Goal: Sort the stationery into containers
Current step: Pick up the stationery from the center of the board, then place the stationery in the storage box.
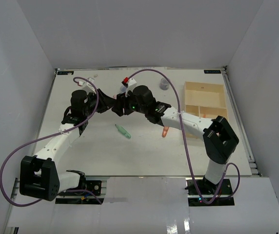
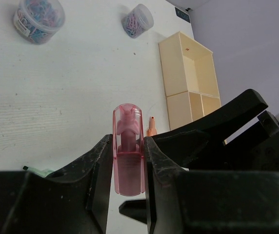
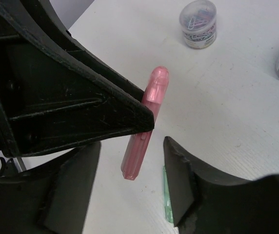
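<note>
Arms meet mid-table — left gripper point(image 2: 128, 168) clamps the pink marker point(image 2: 128, 131), right gripper point(image 3: 131, 161) gapes around it.

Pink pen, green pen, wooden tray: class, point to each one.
pink pen point(image 2: 129, 152), left wrist view, mid-body
green pen point(image 1: 123, 131), top view, mid-barrel
wooden tray point(image 1: 205, 95), top view, bare floor of long section

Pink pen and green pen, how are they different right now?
The pink pen is pink; the green pen is pale green. The pink pen is pinched in the left hand, while the green pen lies flat on the table with nothing holding it. The right hand has a finger on either side of the pink pen, not closed on it. Both are slim pens, and neither is in the tray yet.
</note>
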